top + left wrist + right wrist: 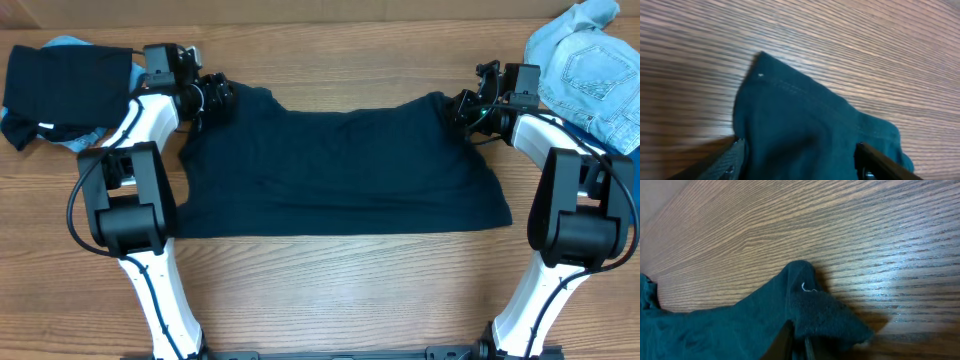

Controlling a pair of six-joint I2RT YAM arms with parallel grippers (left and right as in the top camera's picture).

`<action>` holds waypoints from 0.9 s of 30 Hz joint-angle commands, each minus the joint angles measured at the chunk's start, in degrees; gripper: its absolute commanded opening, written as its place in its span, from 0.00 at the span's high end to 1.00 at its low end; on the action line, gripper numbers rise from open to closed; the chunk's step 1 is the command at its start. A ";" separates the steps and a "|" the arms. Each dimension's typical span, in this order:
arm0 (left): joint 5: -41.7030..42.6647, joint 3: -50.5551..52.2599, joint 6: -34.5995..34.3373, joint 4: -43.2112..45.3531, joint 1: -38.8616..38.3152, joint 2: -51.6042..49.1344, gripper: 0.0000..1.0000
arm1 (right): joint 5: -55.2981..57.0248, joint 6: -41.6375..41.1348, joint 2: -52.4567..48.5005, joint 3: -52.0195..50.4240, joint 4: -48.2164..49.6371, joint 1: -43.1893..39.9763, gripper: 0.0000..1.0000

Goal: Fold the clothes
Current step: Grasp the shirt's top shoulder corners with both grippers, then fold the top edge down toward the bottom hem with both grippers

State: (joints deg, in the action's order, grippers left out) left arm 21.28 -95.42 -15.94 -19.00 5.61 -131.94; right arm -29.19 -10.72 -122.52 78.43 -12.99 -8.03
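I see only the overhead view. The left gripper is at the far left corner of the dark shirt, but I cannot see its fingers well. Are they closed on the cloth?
Observer: No. In the left wrist view the left gripper is open: its fingers stand apart and the dark shirt lies between them.
Operator: And the right one?
Observer: The right gripper is shut on a fold at the shirt's other far corner.
Operator: Is anything stuck on the cloth there?
Observer: Only a small pale thread near the tip of that corner.
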 commanded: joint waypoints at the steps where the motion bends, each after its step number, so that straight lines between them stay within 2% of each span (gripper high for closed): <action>1: 0.70 0.33 0.52 -1.09 -0.39 -3.19 0.36 | -0.48 0.09 2.32 1.27 0.50 0.48 0.92; 7: -1.53 0.33 0.52 -1.77 -0.39 -3.19 0.53 | -0.46 0.09 2.32 1.27 0.50 0.48 0.92; 10: -2.23 0.33 0.52 -1.79 -0.39 -3.19 0.71 | -0.46 0.09 2.32 1.27 0.50 0.48 0.92; 16: -2.95 0.33 0.52 -1.97 -0.37 -3.19 0.94 | -0.46 0.09 2.32 1.27 0.48 0.50 0.92; 22: -3.67 0.17 0.52 -2.97 -0.35 -3.04 0.96 | -0.46 0.11 2.32 1.27 -0.02 0.57 0.92; 27: -3.69 -2.60 3.04 -8.13 -0.35 -1.99 0.96 | -0.48 0.11 2.64 1.27 -1.88 0.57 0.93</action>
State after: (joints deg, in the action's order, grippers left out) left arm 19.29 -96.47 -15.88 -23.44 5.58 -132.90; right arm -29.19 -10.70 -122.52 78.43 -14.15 -7.77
